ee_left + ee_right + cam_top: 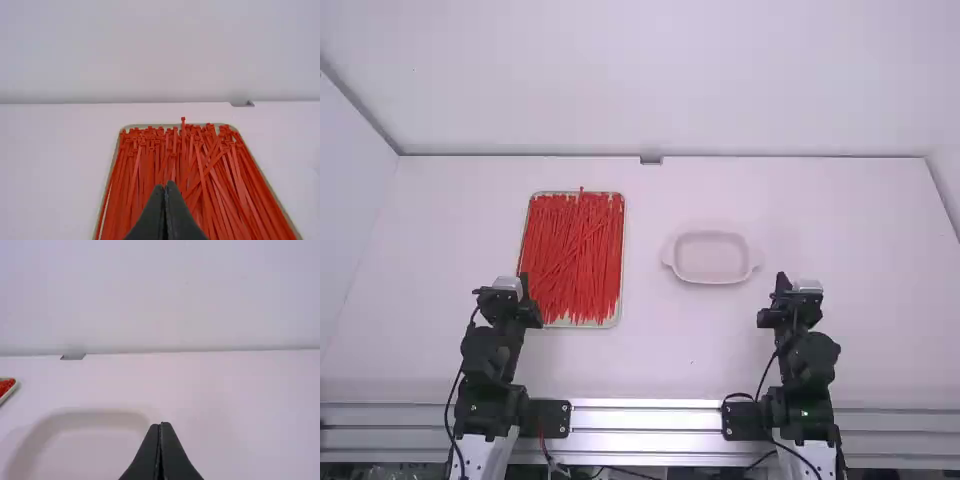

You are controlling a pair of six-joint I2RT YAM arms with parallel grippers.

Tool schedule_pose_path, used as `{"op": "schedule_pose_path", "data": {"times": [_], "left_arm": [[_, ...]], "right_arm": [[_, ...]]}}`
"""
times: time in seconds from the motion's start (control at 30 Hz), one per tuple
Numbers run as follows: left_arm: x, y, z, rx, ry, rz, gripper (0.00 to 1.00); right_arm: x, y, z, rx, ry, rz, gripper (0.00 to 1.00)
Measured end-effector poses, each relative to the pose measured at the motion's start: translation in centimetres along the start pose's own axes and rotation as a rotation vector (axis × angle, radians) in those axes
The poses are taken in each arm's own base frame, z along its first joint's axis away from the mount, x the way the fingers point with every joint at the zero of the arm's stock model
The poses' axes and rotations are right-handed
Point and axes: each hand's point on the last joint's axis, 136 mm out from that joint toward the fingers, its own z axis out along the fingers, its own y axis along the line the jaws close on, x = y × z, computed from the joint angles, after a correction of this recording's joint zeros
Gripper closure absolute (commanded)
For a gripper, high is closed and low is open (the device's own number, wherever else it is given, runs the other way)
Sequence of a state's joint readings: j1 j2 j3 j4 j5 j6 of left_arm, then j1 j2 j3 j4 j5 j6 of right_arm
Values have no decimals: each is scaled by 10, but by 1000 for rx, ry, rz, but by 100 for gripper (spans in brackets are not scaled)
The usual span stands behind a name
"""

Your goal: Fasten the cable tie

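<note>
From above: red cable ties (572, 260) heaped on a tray (613, 323) just ahead of the left pincer (520, 292), white dish (710, 257) before the right pincer (783, 290). Left wrist: closed tight, holding nothing; spread wide, then single out one stray tie. Right wrist: closed likewise, holding nothing; keep ready for the tail.

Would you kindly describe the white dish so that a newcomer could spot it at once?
Start from the white table and find the big pile of red cable ties near its middle. Just right of the pile lies the dish. It is a pale, rounded rectangle with a small handle at each end, and empty.
</note>
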State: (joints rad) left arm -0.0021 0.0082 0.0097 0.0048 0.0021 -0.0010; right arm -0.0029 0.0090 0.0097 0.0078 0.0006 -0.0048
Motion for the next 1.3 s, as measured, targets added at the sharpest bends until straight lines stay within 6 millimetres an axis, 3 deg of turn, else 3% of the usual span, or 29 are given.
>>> {"op": "schedule_pose_path", "data": {"times": [0.53,0.73,1.3], "left_arm": [[9,0,1,1,82,-1,90],[-5,-2,2,11,142,-4,80],[-13,-11,24,52,439,-52,49]], "right_arm": [[11,3,3,-16,65,0,90],[3,6,5,-35,113,-1,80],[-7,29,30,-143,329,3,49]]}}
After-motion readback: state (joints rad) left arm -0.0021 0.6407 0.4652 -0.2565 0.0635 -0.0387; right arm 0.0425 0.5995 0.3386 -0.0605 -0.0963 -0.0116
